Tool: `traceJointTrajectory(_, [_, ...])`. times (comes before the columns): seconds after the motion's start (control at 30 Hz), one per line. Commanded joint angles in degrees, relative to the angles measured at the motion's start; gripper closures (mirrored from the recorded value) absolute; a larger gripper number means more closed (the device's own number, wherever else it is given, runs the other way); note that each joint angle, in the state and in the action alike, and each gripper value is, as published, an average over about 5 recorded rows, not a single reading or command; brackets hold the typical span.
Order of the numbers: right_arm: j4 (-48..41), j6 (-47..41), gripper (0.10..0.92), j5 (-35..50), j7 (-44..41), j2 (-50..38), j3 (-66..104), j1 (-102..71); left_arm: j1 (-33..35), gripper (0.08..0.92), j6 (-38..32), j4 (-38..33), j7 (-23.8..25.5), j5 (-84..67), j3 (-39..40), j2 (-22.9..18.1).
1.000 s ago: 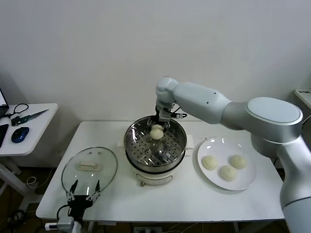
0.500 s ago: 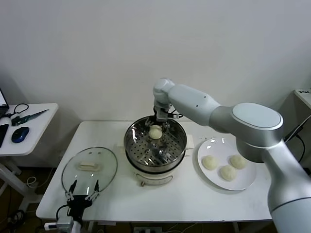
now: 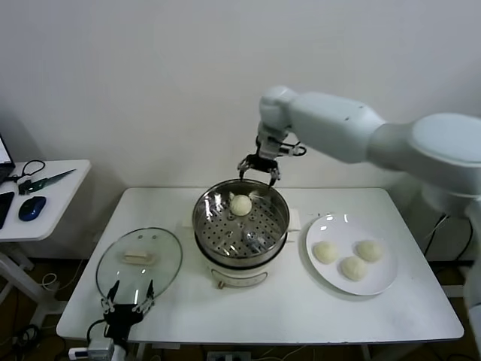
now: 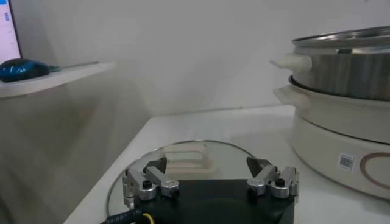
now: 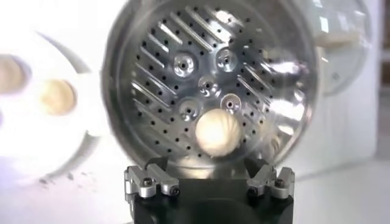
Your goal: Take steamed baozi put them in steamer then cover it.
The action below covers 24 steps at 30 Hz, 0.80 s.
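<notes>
The white worktop [image 3: 285, 304] carries everything: the steamer [image 3: 241, 226] at its middle, a clear glass lid [image 3: 138, 262] lying flat toward the robot's left, and a white plate [image 3: 352, 233] toward its right. One steamed baozi [image 3: 240, 204] sits on the perforated floor near the far wall of the basket, and three more [image 3: 349, 259] wait on the plate, making four buns in all, with one steamer, one lid and one plate. The right pincer [image 3: 259, 168] hangs above the basket's far rim, spread and empty, clear of the bun below it. The left pincer [image 3: 128, 295] sits low at the near left edge of the worktop, just beside the lid, its fingers also spread and holding nothing. By my reading the first bun has been delivered and the loading step is one quarter done. The next move calls for the right arm to swing over to the plate, come down on one of the three buns and close gently enough not to dent the soft dough. Covering comes only after all four are inside.
</notes>
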Motion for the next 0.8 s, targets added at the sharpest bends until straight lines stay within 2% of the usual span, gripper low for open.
traceJointTrajectory(0.03, [17.3,-27.3,0.203,20.4,1.1,-21.2,-18.8,13.3,0.4,0.177,-0.1,-0.6,-0.1,0.0,0.1,0.1])
traceJointTrajectory(0.2, [20.3,-36.7,0.203,19.2,6.0,-28.1,-17.9,6.6,0.4,0.177,0.1,-1.5,0.0,0.0,-0.1,-0.2])
traceJointTrajectory(0.43, [24.5,-45.0,0.203,18.4,12.0,-30.6,-10.7,-5.3,0.4,0.177,0.0,-1.4,-0.2,0.0,-0.4,-0.5])
traceJointTrajectory(0.8, [14.1,-47.2,0.203,8.6,13.9,-26.5,7.1,-26.4,0.8,0.177,0.1,-1.1,-0.1,0.2,-0.7,-1.0])
